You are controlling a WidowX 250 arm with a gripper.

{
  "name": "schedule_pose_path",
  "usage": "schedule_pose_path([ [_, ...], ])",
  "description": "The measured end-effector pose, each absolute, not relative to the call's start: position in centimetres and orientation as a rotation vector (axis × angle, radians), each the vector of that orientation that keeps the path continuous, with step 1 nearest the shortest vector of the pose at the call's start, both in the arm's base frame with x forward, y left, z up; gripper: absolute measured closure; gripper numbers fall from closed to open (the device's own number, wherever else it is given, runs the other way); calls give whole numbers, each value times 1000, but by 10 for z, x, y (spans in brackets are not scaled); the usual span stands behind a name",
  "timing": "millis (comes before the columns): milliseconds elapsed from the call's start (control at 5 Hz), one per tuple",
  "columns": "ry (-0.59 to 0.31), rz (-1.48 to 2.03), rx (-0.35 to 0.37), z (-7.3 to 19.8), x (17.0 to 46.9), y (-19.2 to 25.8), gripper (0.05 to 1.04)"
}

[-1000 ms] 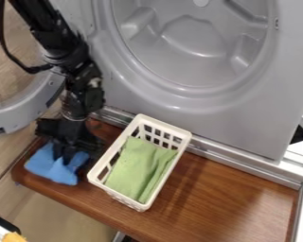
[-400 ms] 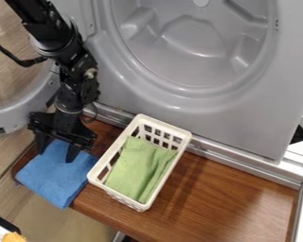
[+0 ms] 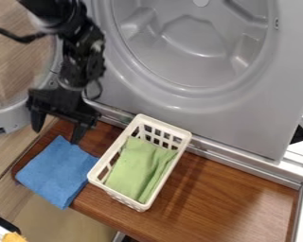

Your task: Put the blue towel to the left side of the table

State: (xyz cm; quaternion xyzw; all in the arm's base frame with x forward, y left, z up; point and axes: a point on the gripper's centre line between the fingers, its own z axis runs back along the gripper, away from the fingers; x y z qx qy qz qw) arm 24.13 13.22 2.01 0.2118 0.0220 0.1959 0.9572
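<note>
Gripper: your black two-finger gripper is released, fingers spread well apart, nothing between them; it hangs over the left end of the table, fingertips pointing down.
Blue towel: just below your gripper in the view, spread fairly flat on the left end of the wooden table, out of your grasp; its upper corner lies between the fingertips in the view, its lower corner pokes slightly past the table's front edge. Can't tell if a fingertip touches it.
White basket: right of your gripper and a bit lower in the view, slatted plastic, upright, set at a slant on the table, right beside the towel.
Green towel: inside that basket, folded, to the lower right of your gripper.
Wooden table: under your gripper, running off to its lower right, brown, rounded corner at the left end.
Washer front: gray, behind and to the right of your gripper, round opening facing out.
Round door: swung open, left of your gripper.
</note>
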Motion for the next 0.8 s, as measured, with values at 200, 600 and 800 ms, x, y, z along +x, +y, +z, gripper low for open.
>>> schedule_pose_path([
  [200,26,357,411,34,246,107,83],
  [600,36,352,246,51,244,58,83],
  [800,63,298,169,51,242,23,83],
])
